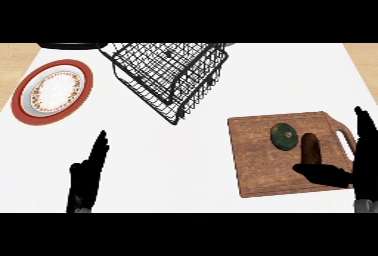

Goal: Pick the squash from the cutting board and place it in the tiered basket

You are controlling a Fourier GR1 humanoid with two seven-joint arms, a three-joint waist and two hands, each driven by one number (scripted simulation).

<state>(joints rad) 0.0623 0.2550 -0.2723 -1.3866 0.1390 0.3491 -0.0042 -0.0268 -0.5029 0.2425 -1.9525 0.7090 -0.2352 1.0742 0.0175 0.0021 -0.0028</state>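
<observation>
worn wooden cutting board [258,165], black wire tiered basket [166,75].

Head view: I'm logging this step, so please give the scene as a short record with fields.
squash: green, round, on the cutting board, beside a brown oblong item
tiered basket: black wire, far centre
plate: red-rimmed, far left
left hand: open, resting lower left
right hand: open, at the board's right edge, holding nothing

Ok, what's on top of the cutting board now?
A round green squash and a brown oblong vegetable lie side by side on the cutting board. The thumb of the right hand covers the board's near right part; anything beneath it is hidden.
</observation>
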